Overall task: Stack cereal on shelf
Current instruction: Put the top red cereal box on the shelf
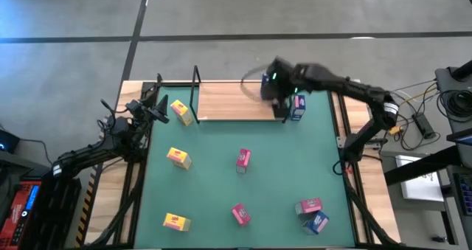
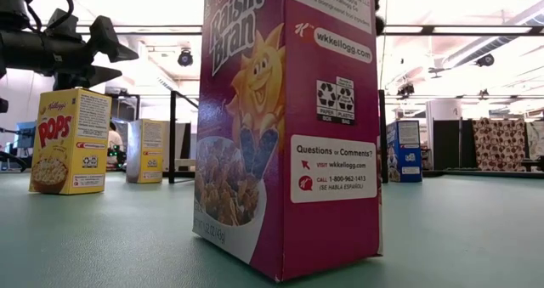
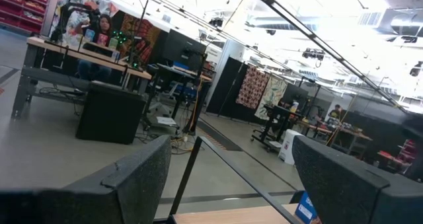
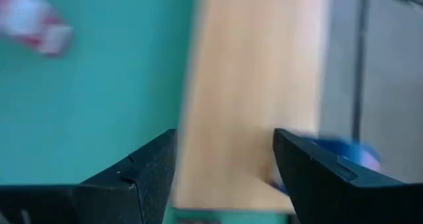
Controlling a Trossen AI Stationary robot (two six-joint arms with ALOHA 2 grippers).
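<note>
The shelf [image 1: 228,102] is a light wooden board with black wire uprights, at the table's far edge. My right gripper [image 1: 271,89] hovers above its right end, open and empty [image 4: 225,164], pointing down at the board [image 4: 251,85]. A blurred blue shape [image 4: 347,151] shows beside one finger, and I cannot tell what it is. A blue cereal box [image 1: 298,106] stands on the table by the shelf's right end. My left gripper [image 1: 151,106] is open [image 3: 225,178] at the table's far left, beside a yellow box [image 1: 181,111].
Yellow boxes [image 1: 178,158] [image 1: 175,222], pink boxes [image 1: 243,159] [image 1: 240,214] [image 1: 308,206] and a blue box [image 1: 317,222] are scattered over the green table. A pink box [image 2: 289,127] stands right in front of the low camera. People sit at desks far behind [image 3: 99,26].
</note>
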